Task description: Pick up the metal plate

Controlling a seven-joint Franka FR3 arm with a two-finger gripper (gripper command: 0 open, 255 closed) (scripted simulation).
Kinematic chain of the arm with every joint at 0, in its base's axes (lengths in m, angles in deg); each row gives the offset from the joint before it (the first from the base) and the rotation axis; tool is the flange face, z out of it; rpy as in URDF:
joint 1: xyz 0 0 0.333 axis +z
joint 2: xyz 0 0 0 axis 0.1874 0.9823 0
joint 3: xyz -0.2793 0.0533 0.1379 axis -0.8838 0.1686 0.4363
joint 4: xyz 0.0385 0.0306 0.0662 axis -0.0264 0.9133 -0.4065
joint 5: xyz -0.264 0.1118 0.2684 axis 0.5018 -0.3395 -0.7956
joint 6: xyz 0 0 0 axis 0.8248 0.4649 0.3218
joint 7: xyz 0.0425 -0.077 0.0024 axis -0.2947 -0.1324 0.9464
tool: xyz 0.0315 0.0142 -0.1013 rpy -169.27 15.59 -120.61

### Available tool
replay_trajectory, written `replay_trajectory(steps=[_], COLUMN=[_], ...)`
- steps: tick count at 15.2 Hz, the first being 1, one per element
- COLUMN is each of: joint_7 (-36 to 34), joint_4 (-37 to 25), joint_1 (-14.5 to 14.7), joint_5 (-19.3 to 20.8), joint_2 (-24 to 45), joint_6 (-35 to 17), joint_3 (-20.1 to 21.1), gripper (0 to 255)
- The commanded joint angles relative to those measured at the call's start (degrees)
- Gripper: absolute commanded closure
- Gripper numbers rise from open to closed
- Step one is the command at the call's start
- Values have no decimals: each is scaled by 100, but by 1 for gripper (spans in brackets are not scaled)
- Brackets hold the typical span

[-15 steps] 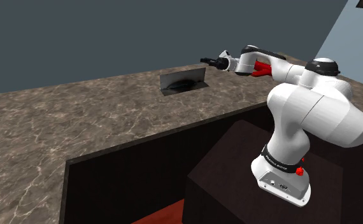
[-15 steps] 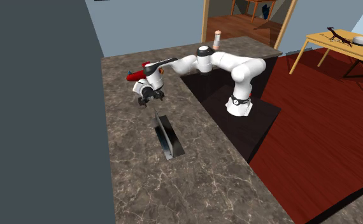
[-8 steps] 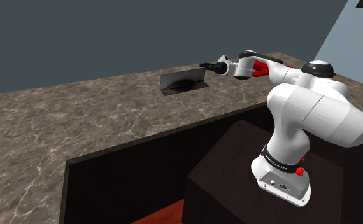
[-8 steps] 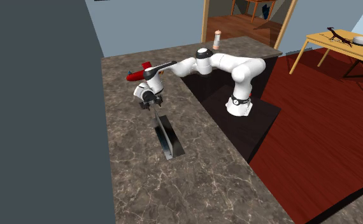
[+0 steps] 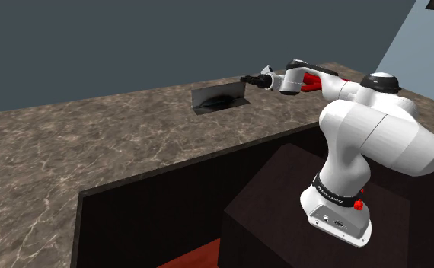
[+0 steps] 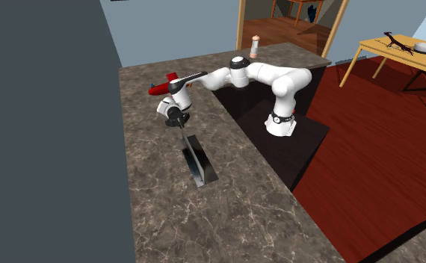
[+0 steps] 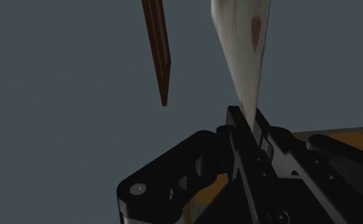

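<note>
The white arm [image 5: 368, 122] rose from its dark stand [image 5: 272, 190], bent over at the shoulder, and reached its forearm nearly level out over the brown marbled surface [image 5: 94, 145] toward the metal plate [image 5: 220, 96]; the wrist, white and black, hung just beside the plate's end nearest the stand. The metal plate stood on edge on the surface, a thin grey sheet, well apart from the stand and near the dark grey wall [image 5: 132, 38]; in the second exterior view it ran lengthwise away from the arm, its lower edge seemingly resting on the surface. The gripper [image 5: 244, 78] met the plate at its upper corner on the arm's side; in the wrist view its two black fingers [image 7: 235, 124] stood close together with the plate's pale edge pinched between them, so the gripper was closed on the metal plate. A small bottle [image 6: 255, 46] stood on the surface beyond the arm, far from the plate.
</note>
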Motion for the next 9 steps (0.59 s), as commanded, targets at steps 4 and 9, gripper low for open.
replay_trajectory(steps=[4, 9], joint_7=[-101, -263], joint_4=[102, 267], joint_1=[-44, -121], joint_5=[-61, -166], joint_2=[94, 245], joint_6=[-56, -148], joint_3=[92, 258], gripper=[255, 255])
